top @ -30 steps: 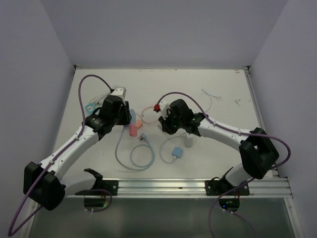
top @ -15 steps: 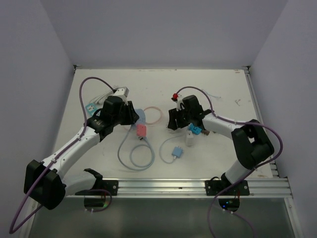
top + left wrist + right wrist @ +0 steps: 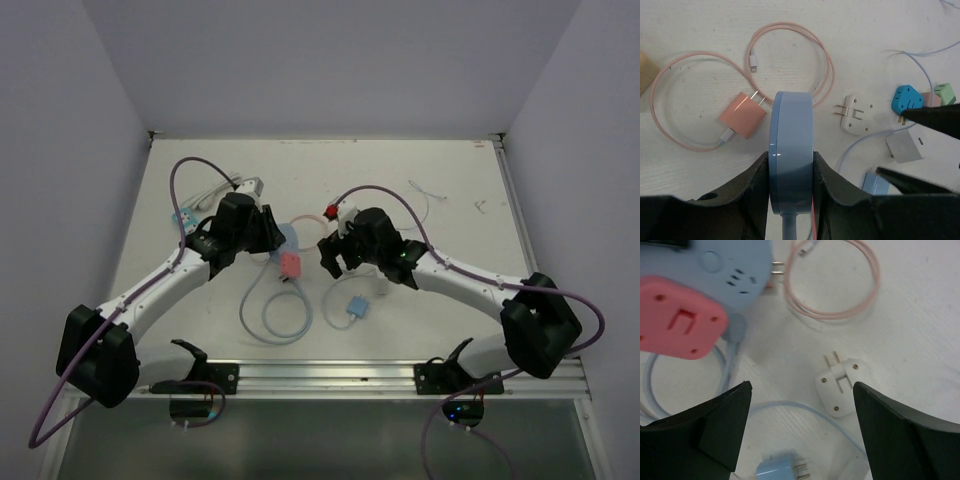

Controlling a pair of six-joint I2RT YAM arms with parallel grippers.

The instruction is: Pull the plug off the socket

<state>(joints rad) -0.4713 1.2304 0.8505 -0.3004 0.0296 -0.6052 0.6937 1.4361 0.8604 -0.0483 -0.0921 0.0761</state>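
The socket (image 3: 791,150) is a round blue power hub on a blue cord, and my left gripper (image 3: 790,165) is shut on its edges. A pink plug (image 3: 680,322) sits pushed into the socket's face (image 3: 735,265); it also shows in the top view as the pink plug (image 3: 288,264) below the socket (image 3: 283,238). My right gripper (image 3: 802,390) hangs open just right of the pink plug, touching nothing. A loose white plug (image 3: 842,385) lies on the table under its gap. From above, the right gripper (image 3: 335,255) faces the left gripper (image 3: 262,232).
A pink charger (image 3: 742,115) with its looped pink cable (image 3: 832,285) lies behind the socket. A light blue plug (image 3: 356,306) and the coiled blue cord (image 3: 280,315) lie nearer the arms. Blue (image 3: 907,97) and green (image 3: 946,92) adapters sit to the right. A metal rail (image 3: 400,375) edges the table front.
My right gripper has gone from shut to open and has swung right, then back left toward the socket. The left gripper keeps its hold on the socket and has shifted slightly right.
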